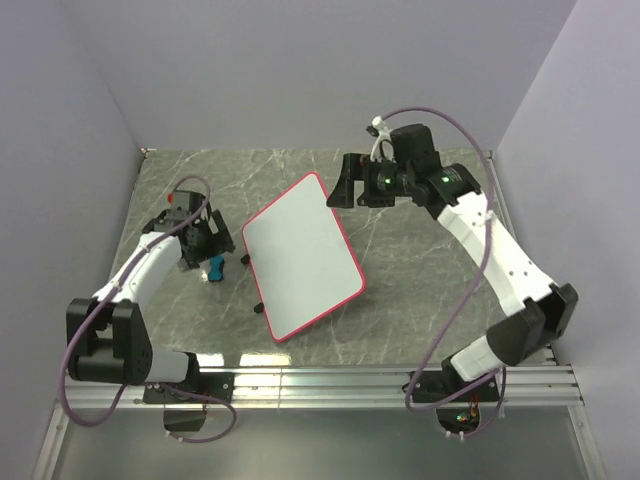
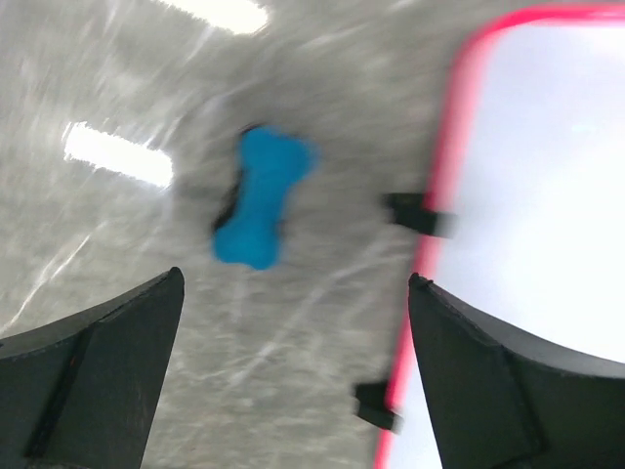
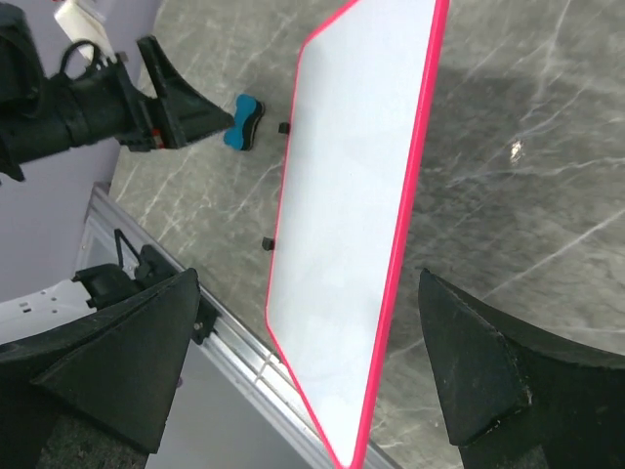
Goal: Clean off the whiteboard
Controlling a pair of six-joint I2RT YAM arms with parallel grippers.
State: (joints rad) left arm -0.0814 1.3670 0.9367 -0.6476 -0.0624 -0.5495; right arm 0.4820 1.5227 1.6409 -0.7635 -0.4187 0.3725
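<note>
Blue eraser (image 2: 260,207) near whiteboard (image 1: 300,255) rim, left hand (image 2: 295,283) spread above

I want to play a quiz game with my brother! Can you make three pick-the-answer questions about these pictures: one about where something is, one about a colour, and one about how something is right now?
1. Where is the blue eraser compared with the whiteboard?
A) on top of it
B) under it
C) on the table just to its left

2. What colour is the whiteboard's rim?
A) green
B) red-pink
C) black

3. How is the left tool?
A) open, holding nothing
B) shut on the eraser
C) shut on the whiteboard

Answers:
1 C, the eraser lies on the grey table beside the whiteboard's left edge.
2 B, a red-pink line runs round the white surface.
3 A, it is spread wide with only table in the gap.
</note>
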